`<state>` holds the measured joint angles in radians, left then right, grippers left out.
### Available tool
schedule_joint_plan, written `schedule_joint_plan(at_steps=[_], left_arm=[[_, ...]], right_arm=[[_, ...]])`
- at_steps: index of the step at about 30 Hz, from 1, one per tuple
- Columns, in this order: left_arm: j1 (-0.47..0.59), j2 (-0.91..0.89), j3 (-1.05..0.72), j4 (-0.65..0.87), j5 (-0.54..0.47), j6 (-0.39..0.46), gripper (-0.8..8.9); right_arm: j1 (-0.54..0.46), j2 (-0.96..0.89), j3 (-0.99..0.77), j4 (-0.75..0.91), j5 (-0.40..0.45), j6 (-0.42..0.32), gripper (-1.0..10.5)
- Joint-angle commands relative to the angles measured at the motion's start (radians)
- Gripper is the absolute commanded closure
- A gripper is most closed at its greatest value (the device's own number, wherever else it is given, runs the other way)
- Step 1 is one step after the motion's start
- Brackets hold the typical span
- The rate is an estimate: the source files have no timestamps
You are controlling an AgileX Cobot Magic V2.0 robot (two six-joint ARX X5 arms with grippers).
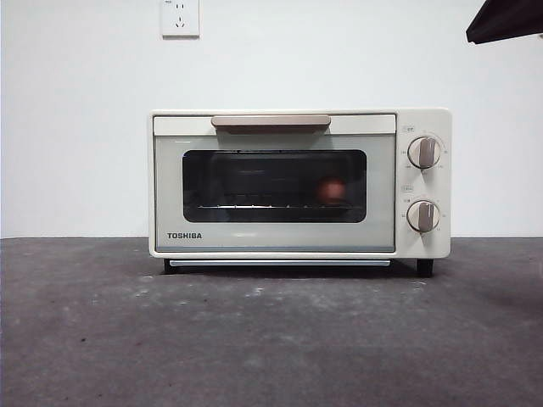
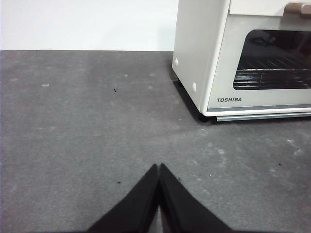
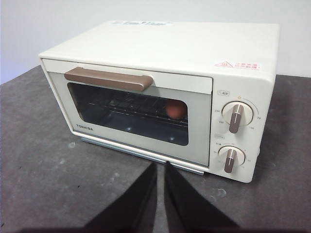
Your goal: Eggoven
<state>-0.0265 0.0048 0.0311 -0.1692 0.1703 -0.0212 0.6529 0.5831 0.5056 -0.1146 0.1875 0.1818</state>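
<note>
Two grippers: both hang above the bench in front of the oven, neither touching it or holding anything.
Oven: the cream Toshiba toaster oven (image 1: 299,182) stands on the dark grey bench (image 1: 254,339) with its door shut, the glass window facing the front camera.
Handle: a tan handle (image 1: 271,122) runs along the top of the oven's door.
Knobs: an upper knob (image 1: 423,152) and a lower knob (image 1: 422,215) sit one above the other on the oven's panel, beside the window.
Egg: the orange-brown egg (image 1: 332,190) lies inside the oven on the wire rack (image 1: 254,203), seen through the glass at the end of the window nearest the knobs.
Left gripper: the left gripper (image 2: 159,167) is over bare bench, well off the oven's corner farthest from the knobs; its jaws are pressed tip to tip with nothing between them.
Right gripper: the right gripper (image 3: 161,166) is high above the bench, well back from the oven; its jaws stand close together with a thin gap, empty.
Front view arm: a dark arm tip (image 1: 507,19) shows at one top corner, above the oven's knob side.
Wall: a white wall socket (image 1: 180,17) is above and behind the oven.
</note>
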Motion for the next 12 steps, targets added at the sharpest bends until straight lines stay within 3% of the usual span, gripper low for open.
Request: schedule_joint_plan(at_steps=[1,12], left_arm=[[0.001,-0.002,-0.028,0.005,0.0,-0.011,8.06],[0.001,-0.002,-0.028,0.008,0.0,-0.011,8.06]], right_arm=[[0.006,0.003,0.005,0.01,0.005,-0.01,9.4],[0.006,0.003,0.005,0.01,0.005,-0.01,9.4]])
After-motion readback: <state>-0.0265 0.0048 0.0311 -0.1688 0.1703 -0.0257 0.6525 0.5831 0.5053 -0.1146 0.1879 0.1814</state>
